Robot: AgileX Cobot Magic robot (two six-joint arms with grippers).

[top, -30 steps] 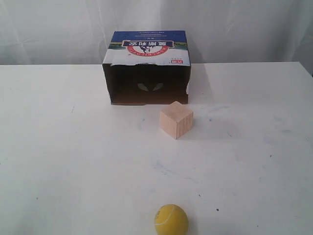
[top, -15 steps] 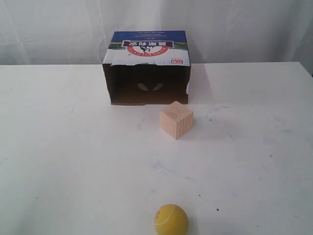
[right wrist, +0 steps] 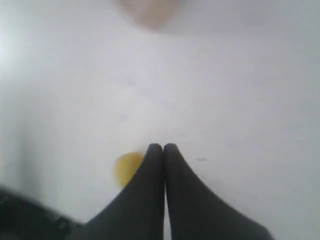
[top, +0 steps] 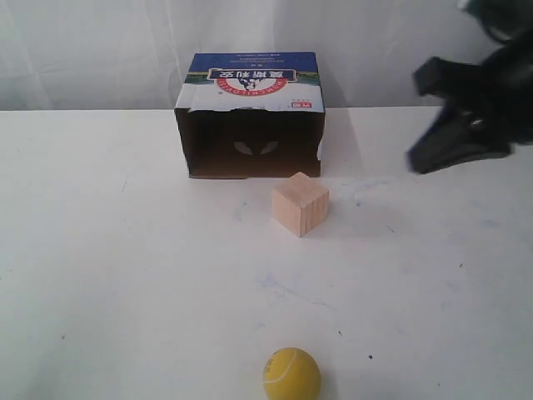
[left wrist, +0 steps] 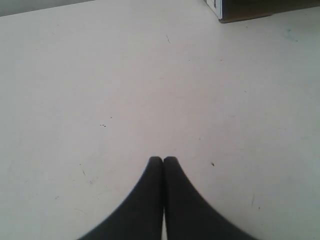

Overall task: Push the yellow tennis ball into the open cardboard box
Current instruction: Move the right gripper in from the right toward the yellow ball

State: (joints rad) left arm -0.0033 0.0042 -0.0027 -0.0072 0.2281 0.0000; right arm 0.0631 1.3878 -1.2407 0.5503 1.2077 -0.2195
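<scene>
The yellow tennis ball (top: 291, 374) rests near the front edge of the white table (top: 117, 267). At the back stands the open cardboard box (top: 251, 115), its dark mouth facing the ball. My right gripper (top: 414, 162) hangs shut high at the right, well above and behind the ball. In the blurred right wrist view its shut tips (right wrist: 162, 146) partly cover the ball (right wrist: 127, 167). My left gripper (left wrist: 163, 159) is shut over bare table, with a corner of the box (left wrist: 250, 9) far ahead; it does not show in the exterior view.
A pale wooden cube (top: 300, 203) sits between the ball and the box mouth, slightly right of the box's centre. It appears as a blur (right wrist: 152, 12) in the right wrist view. A white curtain hangs behind the table.
The right arm has come into the exterior view from the upper right; earlier no arm showed. Ball, cube and box have not moved.
</scene>
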